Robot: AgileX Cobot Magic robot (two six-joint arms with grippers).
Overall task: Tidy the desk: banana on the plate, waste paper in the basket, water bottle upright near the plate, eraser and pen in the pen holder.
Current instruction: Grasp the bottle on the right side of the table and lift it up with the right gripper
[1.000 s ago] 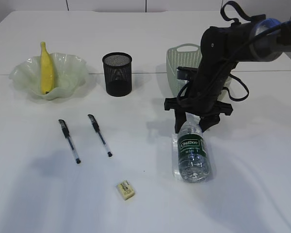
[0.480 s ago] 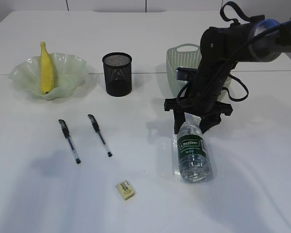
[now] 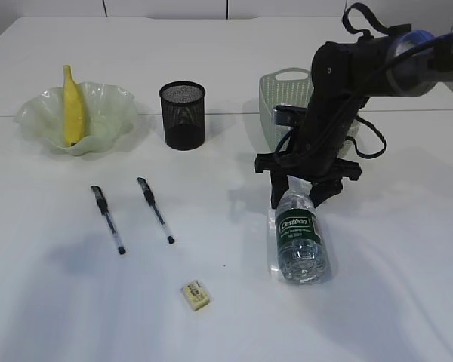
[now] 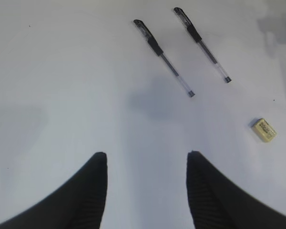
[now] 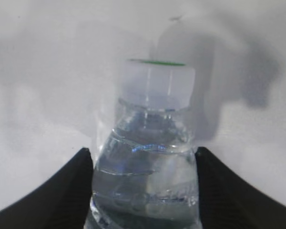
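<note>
The clear water bottle (image 3: 300, 241) with a green label lies on its side on the white table, cap pointing toward the basket. My right gripper (image 3: 296, 197) reaches down over its neck end. In the right wrist view the bottle's shoulder (image 5: 148, 162) fills the gap of the right gripper (image 5: 144, 155), both fingers touching its sides. The banana (image 3: 70, 105) lies in the pale green plate (image 3: 30, 113). Two pens (image 3: 108, 219) (image 3: 155, 210) and the eraser (image 3: 195, 295) lie at front left. My left gripper (image 4: 147, 157) hangs open above bare table, short of the pens (image 4: 164, 58). The waste paper is out of view.
The black mesh pen holder (image 3: 183, 115) stands behind the pens. The pale green basket (image 3: 275, 98) stands behind my right arm, partly covered by it. The eraser (image 4: 264, 130) lies right of my left gripper.
The right arm has shifted only slightly over the bottle's neck. The bottle has stayed lying in place. Nothing else has moved.
</note>
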